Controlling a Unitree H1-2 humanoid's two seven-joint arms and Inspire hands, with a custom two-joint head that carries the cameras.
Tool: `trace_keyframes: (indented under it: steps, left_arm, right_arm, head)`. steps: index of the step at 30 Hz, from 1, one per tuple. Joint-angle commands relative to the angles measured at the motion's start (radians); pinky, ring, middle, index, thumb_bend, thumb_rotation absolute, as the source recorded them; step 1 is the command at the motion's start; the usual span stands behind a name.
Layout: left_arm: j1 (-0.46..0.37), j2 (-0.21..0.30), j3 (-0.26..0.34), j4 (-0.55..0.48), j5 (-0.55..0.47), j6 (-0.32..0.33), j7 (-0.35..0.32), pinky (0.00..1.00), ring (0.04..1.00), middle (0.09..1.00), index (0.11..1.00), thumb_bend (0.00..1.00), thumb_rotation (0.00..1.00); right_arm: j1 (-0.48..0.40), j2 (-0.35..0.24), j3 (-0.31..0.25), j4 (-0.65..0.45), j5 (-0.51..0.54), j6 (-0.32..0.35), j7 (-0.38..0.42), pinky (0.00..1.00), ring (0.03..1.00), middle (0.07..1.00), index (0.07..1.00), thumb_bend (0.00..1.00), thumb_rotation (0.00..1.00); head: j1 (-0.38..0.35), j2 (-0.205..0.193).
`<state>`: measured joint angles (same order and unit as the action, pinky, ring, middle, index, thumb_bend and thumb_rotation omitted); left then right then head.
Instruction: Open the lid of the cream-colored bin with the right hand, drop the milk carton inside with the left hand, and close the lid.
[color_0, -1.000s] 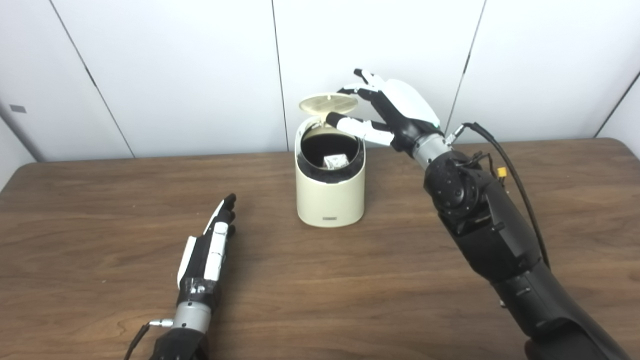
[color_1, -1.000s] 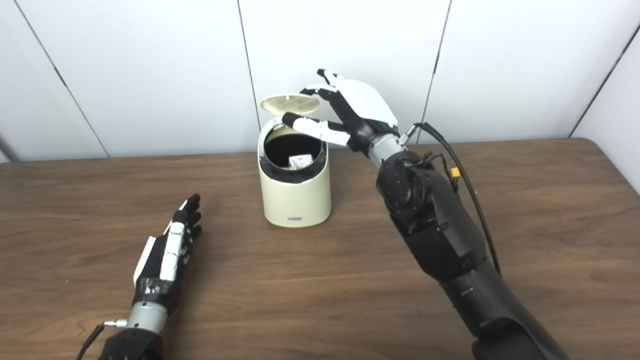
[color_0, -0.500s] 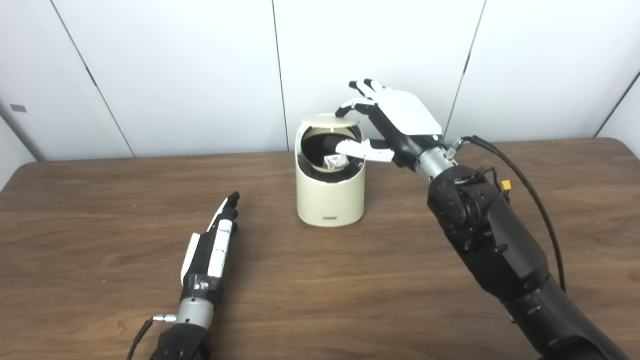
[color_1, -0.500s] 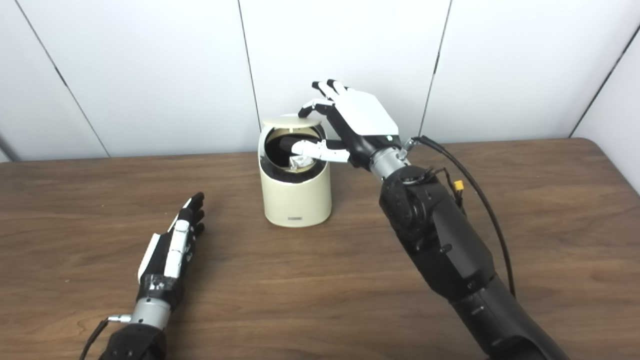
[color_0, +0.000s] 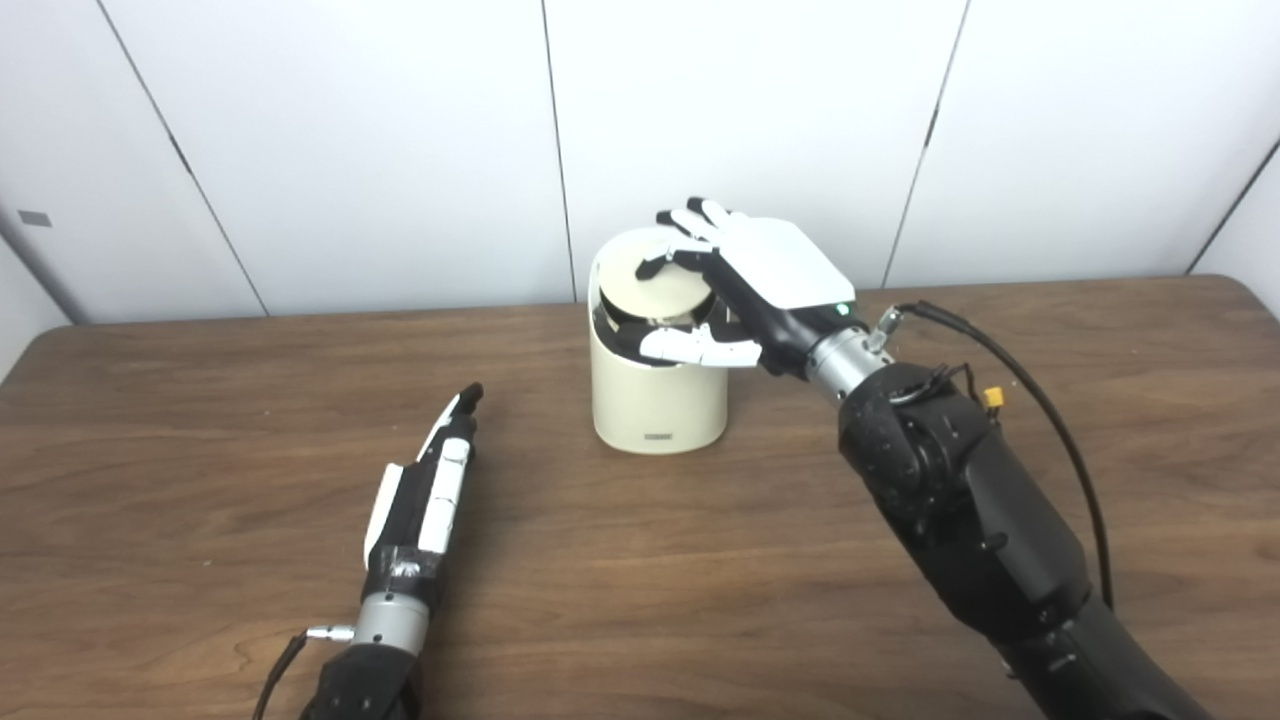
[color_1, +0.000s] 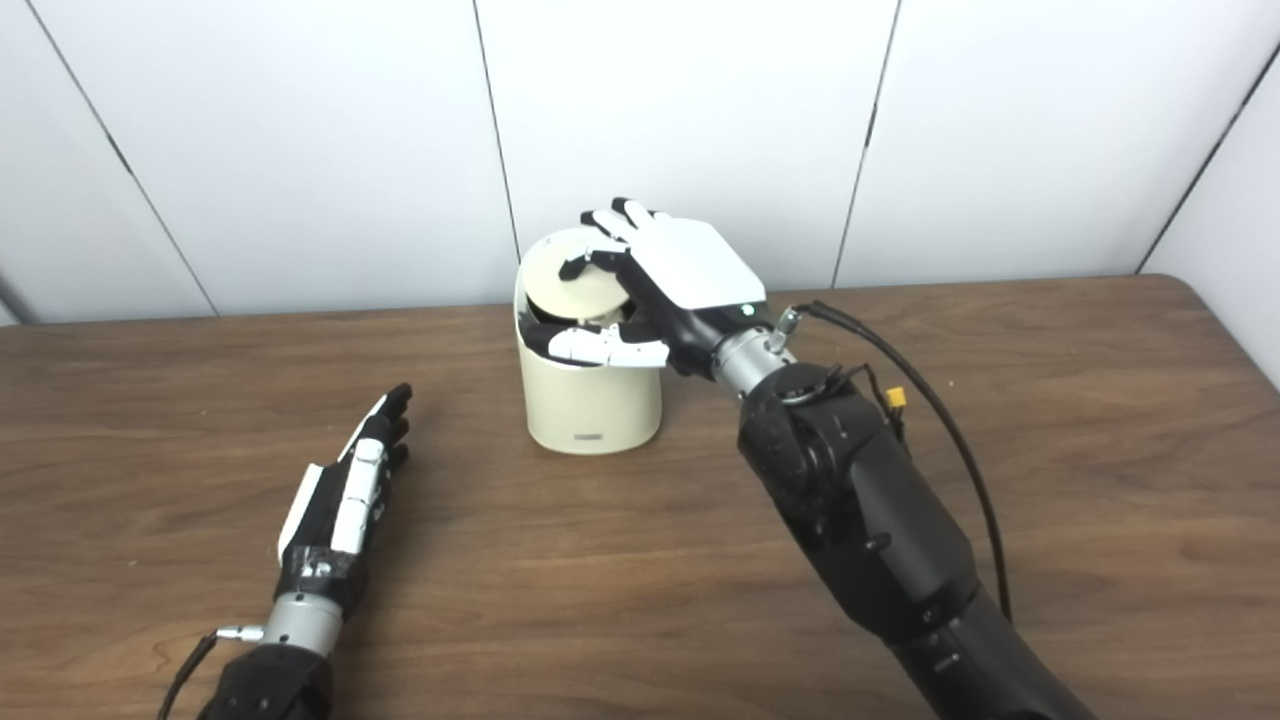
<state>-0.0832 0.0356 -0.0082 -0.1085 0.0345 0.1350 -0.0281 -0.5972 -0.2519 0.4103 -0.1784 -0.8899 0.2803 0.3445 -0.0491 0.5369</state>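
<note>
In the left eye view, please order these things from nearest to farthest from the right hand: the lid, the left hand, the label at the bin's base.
1. lid: directly under the right hand, whose fingers lie on it.
2. label: low on the front of the bin, below the hand.
3. left hand: far to the left, flat on the table.

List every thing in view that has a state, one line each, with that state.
lid: lowered onto the bin top, tilted, a dark gap at its front, not fully shut.
cream-colored bin: upright on the table.
right hand: fingers spread, resting on the lid, holding nothing.
left hand: open, fingers straight, low over the table, holding nothing.
milk carton: not visible.
</note>
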Motion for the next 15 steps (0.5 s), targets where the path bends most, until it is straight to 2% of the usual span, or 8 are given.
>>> trace_keyframes:
  steps: [1, 5, 9, 15]
  left_arm:
    - [-0.015, 0.001, -0.002, -0.036, 0.014, -0.021, 0.009, 1.00, 1.000, 1.000, 0.991, 0.56, 1.00]
    - [-0.015, 0.002, -0.006, -0.040, 0.019, -0.030, 0.011, 0.98, 0.993, 1.000, 0.983, 0.55, 1.00]
    - [-0.014, 0.002, -0.008, -0.048, 0.023, -0.007, 0.016, 0.98, 0.996, 1.000, 0.982, 0.57, 1.00]
    - [-0.012, 0.001, -0.003, -0.058, 0.022, 0.004, 0.020, 0.99, 0.996, 1.000, 0.971, 0.57, 1.00]
  right_arm:
    - [-0.030, 0.003, 0.001, -0.037, -0.025, -0.009, 0.011, 0.99, 1.000, 0.939, 0.711, 0.58, 1.00]
    - [-0.020, 0.009, 0.011, -0.048, -0.051, -0.016, 0.024, 1.00, 1.000, 0.936, 0.702, 0.58, 1.00]
    - [-0.008, 0.008, 0.016, -0.058, -0.068, -0.018, 0.042, 1.00, 1.000, 0.939, 0.698, 0.58, 0.99]
    - [0.005, 0.003, 0.004, -0.054, -0.066, -0.026, 0.052, 1.00, 1.000, 0.944, 0.699, 0.58, 1.00]
  head:
    - [0.003, 0.003]
    - [0.006, 0.005]
    - [0.006, 0.013]
    - [0.008, 0.019]
